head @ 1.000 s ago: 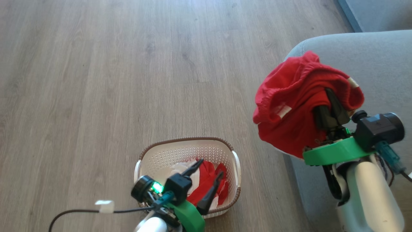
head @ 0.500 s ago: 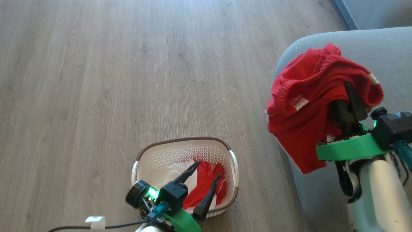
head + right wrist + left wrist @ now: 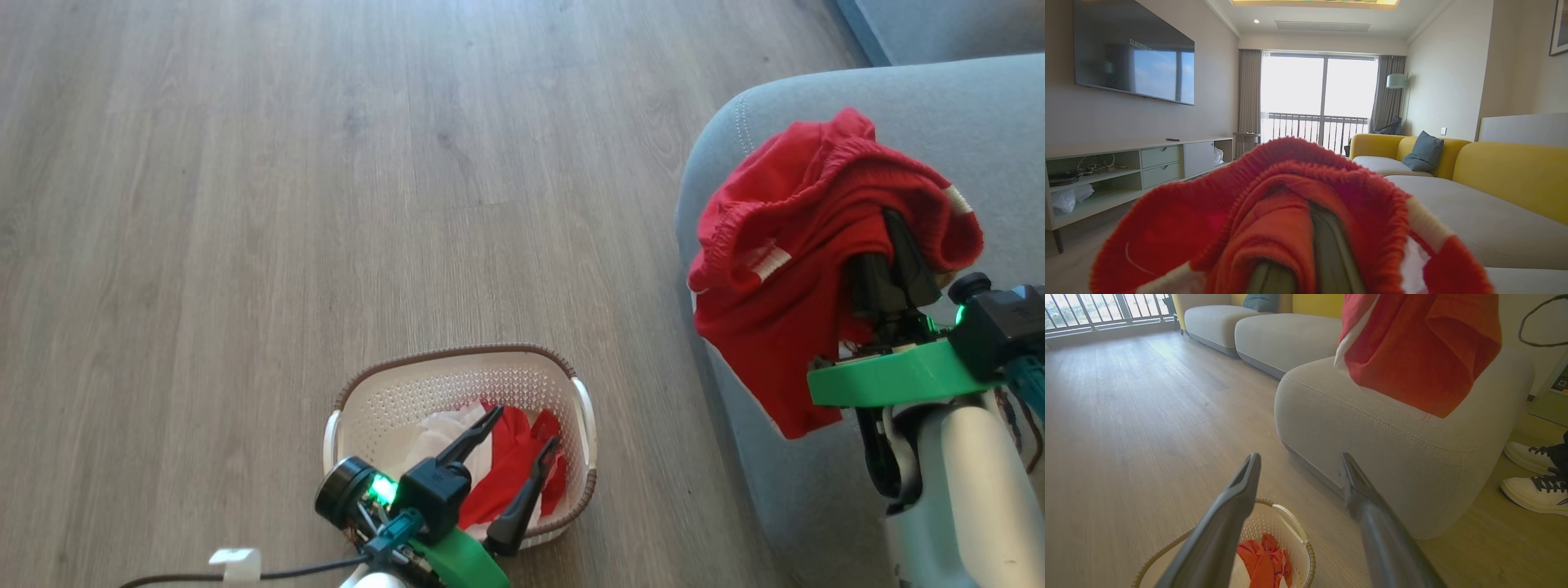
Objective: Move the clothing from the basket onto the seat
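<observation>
Swung garment (image 3: 775, 269) further over seat (image 3: 939, 90), pinched in right gripper (image 3: 886, 261) for release; holds left gripper (image 3: 524, 429) wide above basket (image 3: 457, 355).

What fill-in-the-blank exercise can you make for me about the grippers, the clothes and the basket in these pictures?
1. The right gripper is shut on a ____ garment, held over the couch seat.
2. The left gripper hovers above the basket with its jaws ____.
3. The basket stands on the wooden ____.
4. In the basket lies another garment, red and ____.
Missing words: red; open; floor; white.
</observation>
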Robot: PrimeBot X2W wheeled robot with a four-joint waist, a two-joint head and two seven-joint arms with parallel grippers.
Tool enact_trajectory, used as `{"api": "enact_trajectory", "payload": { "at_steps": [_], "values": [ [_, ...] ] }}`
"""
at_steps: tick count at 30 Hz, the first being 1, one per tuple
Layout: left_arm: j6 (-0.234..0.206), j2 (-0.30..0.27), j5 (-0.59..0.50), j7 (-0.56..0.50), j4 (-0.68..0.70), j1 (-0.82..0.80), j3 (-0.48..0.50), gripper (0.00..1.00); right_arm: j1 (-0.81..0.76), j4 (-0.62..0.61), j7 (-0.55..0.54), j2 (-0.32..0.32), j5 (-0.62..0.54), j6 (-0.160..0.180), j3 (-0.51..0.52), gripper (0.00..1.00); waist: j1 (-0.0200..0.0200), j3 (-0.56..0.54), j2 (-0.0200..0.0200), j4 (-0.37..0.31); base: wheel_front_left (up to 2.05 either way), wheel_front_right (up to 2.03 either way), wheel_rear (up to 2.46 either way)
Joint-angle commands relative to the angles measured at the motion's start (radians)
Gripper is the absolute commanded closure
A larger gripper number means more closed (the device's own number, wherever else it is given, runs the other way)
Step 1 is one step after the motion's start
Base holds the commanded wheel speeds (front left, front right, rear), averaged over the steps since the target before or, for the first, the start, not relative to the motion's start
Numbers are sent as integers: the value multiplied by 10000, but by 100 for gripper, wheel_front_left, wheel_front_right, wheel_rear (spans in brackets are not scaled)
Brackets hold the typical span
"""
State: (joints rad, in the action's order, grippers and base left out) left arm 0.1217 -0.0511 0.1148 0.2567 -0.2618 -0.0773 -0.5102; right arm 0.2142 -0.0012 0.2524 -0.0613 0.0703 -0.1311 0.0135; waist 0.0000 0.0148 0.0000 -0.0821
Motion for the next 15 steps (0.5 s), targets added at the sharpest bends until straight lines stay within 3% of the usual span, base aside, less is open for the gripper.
{"api": "enact_trajectory", "payload": {
  "at_steps": [1,7,15],
  "values": [
    [36,7,61,51,412,-175,427,0,281,-422,94,103,-34,4,-199,100,0,36,0,-83,0,0,0],
    [41,8,-59,51,468,-212,428,0,337,-472,94,103,-41,4,-151,100,0,255,0,-644,0,0,0],
    [60,8,-388,51,420,-421,655,0,527,-456,94,107,67,4,68,100,0,560,0,-2139,0,0,0]
  ]
}}
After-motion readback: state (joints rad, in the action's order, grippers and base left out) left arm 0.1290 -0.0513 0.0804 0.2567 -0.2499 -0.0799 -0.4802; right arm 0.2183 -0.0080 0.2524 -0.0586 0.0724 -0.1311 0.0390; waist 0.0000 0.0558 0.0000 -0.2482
